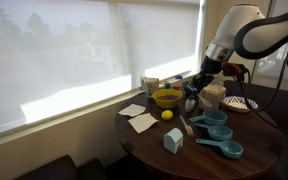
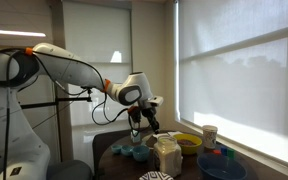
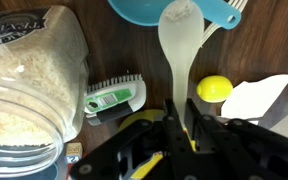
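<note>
In the wrist view my gripper is shut on the handle of a cream plastic spoon. The spoon's bowl end reaches toward a teal measuring cup. A small yellow lemon lies just right of the handle, and a green-and-white brush lies just left of it. In both exterior views the gripper hangs low over the round dark table, in the first between a yellow bowl and a grain jar.
A big glass jar of grain stands close on the left. White napkins, several teal measuring cups, a pale blue box and a paper cup crowd the table. A window with a blind runs behind.
</note>
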`<state>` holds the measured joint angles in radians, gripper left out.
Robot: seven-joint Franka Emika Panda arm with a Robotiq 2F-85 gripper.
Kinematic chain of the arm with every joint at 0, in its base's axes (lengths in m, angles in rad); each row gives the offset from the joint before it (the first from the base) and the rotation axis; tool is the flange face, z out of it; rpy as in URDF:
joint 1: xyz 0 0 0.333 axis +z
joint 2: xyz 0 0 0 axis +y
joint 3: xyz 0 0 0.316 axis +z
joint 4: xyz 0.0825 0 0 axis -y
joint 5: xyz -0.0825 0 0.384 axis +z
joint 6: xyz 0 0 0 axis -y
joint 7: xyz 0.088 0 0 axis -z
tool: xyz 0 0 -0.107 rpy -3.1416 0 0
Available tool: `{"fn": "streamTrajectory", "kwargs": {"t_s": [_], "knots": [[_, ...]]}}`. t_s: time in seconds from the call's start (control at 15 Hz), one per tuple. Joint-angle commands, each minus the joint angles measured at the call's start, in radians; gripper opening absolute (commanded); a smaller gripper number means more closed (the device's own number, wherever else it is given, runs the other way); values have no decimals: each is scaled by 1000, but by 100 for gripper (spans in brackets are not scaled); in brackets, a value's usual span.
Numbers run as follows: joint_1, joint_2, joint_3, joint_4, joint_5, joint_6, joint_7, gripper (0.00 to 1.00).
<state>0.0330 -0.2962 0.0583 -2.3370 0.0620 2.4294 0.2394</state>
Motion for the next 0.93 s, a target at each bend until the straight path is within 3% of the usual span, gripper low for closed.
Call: {"fn": "streamTrajectory", "kwargs": {"t_s": [0.0, 0.33, 0.87], "knots": [[25, -8, -1, -71, 46, 124, -65, 3], [67, -12, -24, -136, 99, 232, -184, 3], [198, -44, -164, -171, 390, 240, -579, 3]]}}
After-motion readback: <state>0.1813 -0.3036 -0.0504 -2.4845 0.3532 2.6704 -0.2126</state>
